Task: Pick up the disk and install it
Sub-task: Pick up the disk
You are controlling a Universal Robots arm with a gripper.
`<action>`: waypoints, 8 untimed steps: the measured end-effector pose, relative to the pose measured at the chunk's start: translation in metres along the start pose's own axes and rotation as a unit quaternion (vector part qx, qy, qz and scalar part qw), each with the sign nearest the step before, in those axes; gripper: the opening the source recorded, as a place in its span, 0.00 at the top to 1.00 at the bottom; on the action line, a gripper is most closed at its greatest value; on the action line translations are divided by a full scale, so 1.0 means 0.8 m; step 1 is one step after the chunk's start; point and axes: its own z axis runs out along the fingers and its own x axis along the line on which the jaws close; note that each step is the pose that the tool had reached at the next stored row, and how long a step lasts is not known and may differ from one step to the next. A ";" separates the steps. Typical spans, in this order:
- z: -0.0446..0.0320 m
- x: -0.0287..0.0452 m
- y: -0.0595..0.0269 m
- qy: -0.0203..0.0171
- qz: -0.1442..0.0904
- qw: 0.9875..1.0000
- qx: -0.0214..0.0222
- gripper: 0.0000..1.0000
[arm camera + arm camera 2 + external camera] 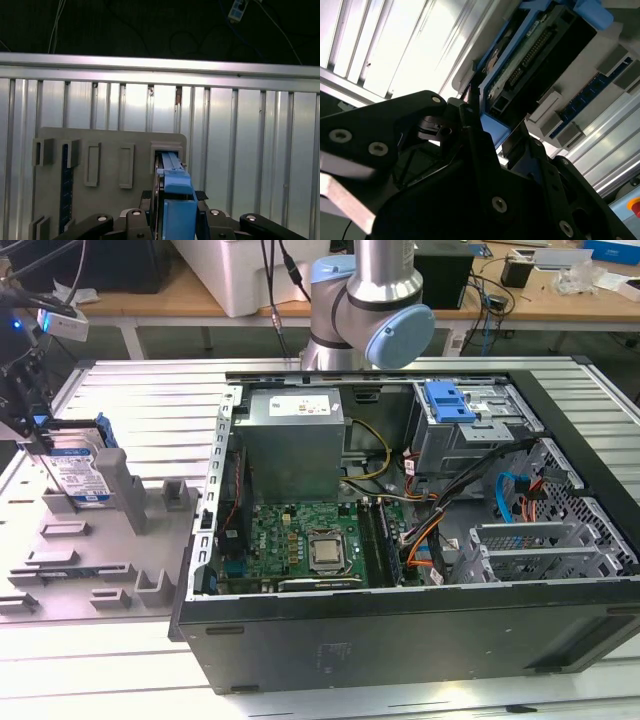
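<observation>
The disk (78, 475), a silver drive with a white-and-blue label in a blue carrier frame, stands on edge in a slot of the grey fixture plate (100, 560) at the exterior view's left. My gripper (35, 430) is at the disk's upper end, its black fingers pressed against both sides of the blue frame. In the first wrist view the disk (172, 172) runs from the fixture slot back between the fingers of my gripper (173, 196). In the second wrist view the disk's (530, 55) connector edge and blue frame sit against a black finger (470, 125).
An open computer case (400, 615) fills the middle of the exterior view, with motherboard (300, 545), power supply (290, 440) and cables. A grey drive cage (480, 435) with a blue latch (450, 400) sits at its back, right of the middle. The arm's base (365, 300) stands behind the case.
</observation>
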 end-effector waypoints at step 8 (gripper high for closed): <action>0.0010 0.0007 0.001 0.000 0.000 1.000 0.000 0.56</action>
